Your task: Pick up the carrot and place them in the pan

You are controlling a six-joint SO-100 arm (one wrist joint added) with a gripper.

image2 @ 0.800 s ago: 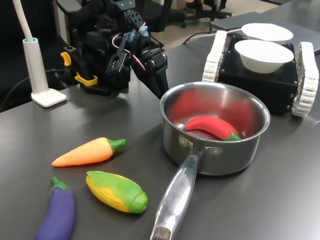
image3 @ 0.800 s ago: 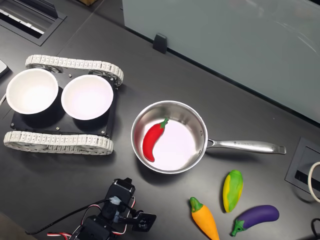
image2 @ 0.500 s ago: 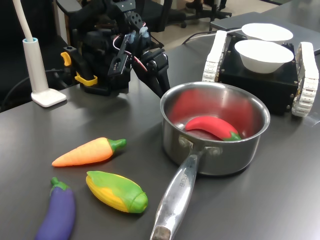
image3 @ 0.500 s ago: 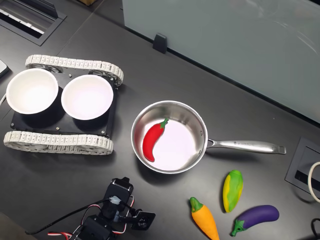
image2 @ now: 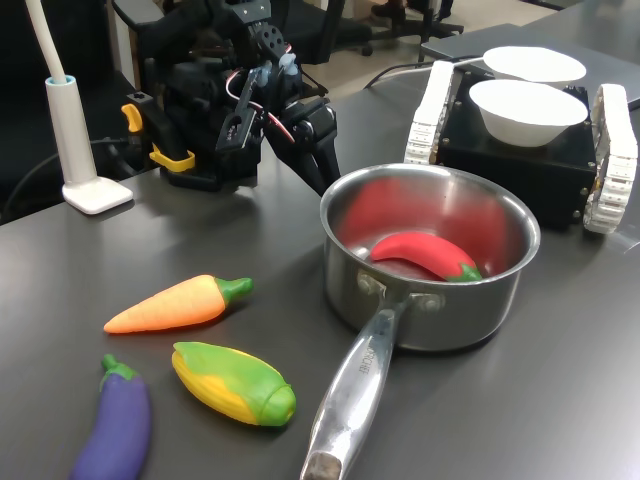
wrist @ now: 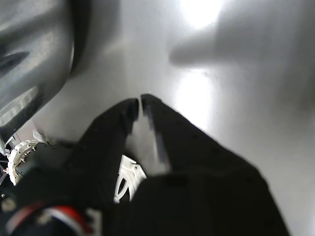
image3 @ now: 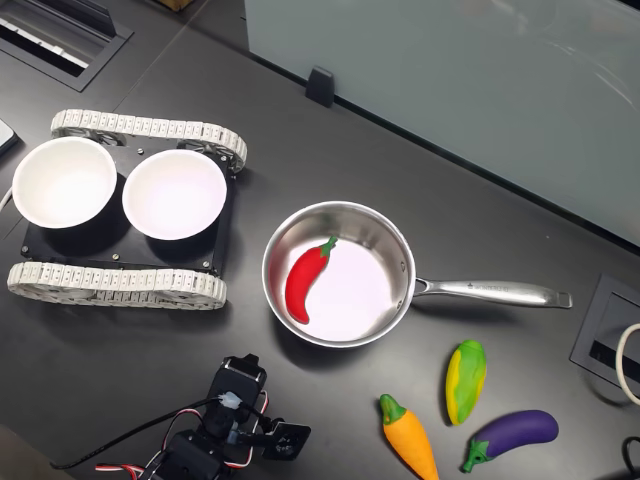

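Glossy steel pan (image2: 430,262), smooth matt carrot (image2: 175,304), matt table (image2: 560,400)

Corn cob (image2: 234,384) and purple eggplant (image2: 113,423) lower left in the first exterior view; two white bowls (image2: 527,110) upper right; dark counter (image2: 520,400).

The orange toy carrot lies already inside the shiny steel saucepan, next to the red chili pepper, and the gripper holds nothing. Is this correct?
Not quite. The orange toy carrot lies on the dark table, outside the shiny steel saucepan, as both exterior views show. Only the red chili pepper is in the saucepan. The gripper does hold nothing.
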